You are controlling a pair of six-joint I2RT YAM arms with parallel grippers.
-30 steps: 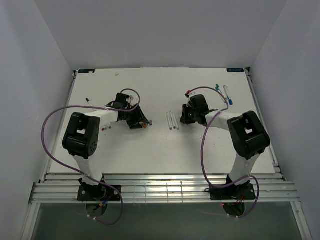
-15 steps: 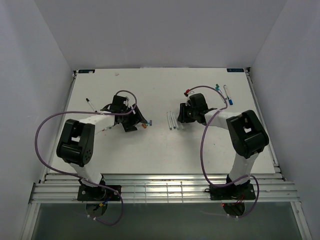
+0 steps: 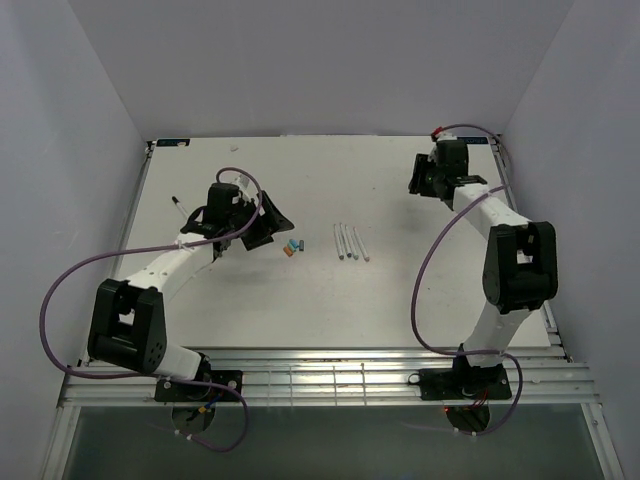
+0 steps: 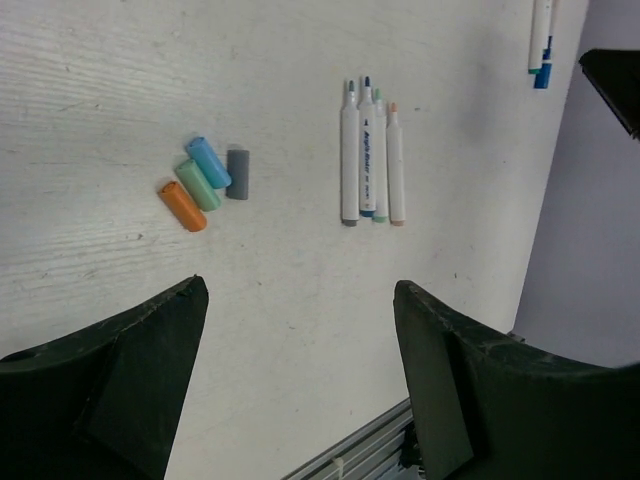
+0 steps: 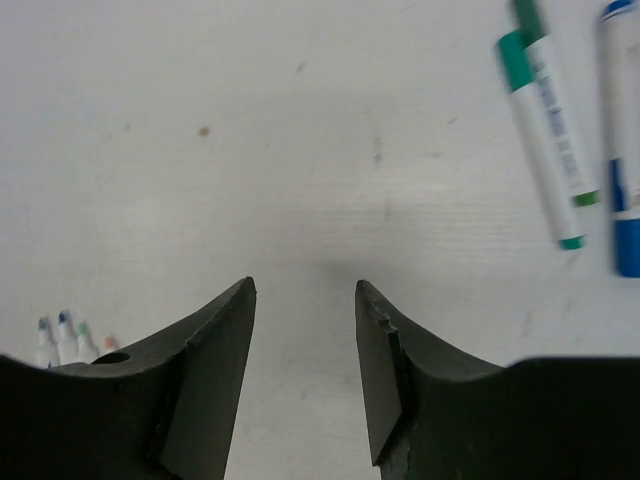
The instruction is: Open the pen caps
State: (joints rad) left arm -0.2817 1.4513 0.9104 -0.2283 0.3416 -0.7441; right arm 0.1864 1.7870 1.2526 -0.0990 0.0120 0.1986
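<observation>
Several loose pen caps lie together mid-table (image 3: pixel 291 247): orange (image 4: pixel 183 206), green (image 4: pixel 198 185), blue (image 4: pixel 208 162) and grey (image 4: pixel 238 174). Right of them several uncapped white pens (image 3: pixel 348 241) lie side by side, also in the left wrist view (image 4: pixel 367 165). My left gripper (image 3: pixel 272 226) is open and empty, raised just left of the caps (image 4: pixel 298 290). My right gripper (image 3: pixel 420 180) is open and empty at the back right (image 5: pixel 305 285). Near it lie a capped teal pen (image 5: pixel 545 130) and a capped blue pen (image 5: pixel 620 140).
One more pen with a dark tip (image 3: pixel 178 205) lies at the far left, beside the left arm. The table's right edge and side wall are close to the right arm. The slatted metal rail (image 3: pixel 320 375) runs along the near edge.
My right arm has swung from the uncapped pens at mid-table to the back right corner. My left gripper has risen, off the caps, which now lie in the open.
</observation>
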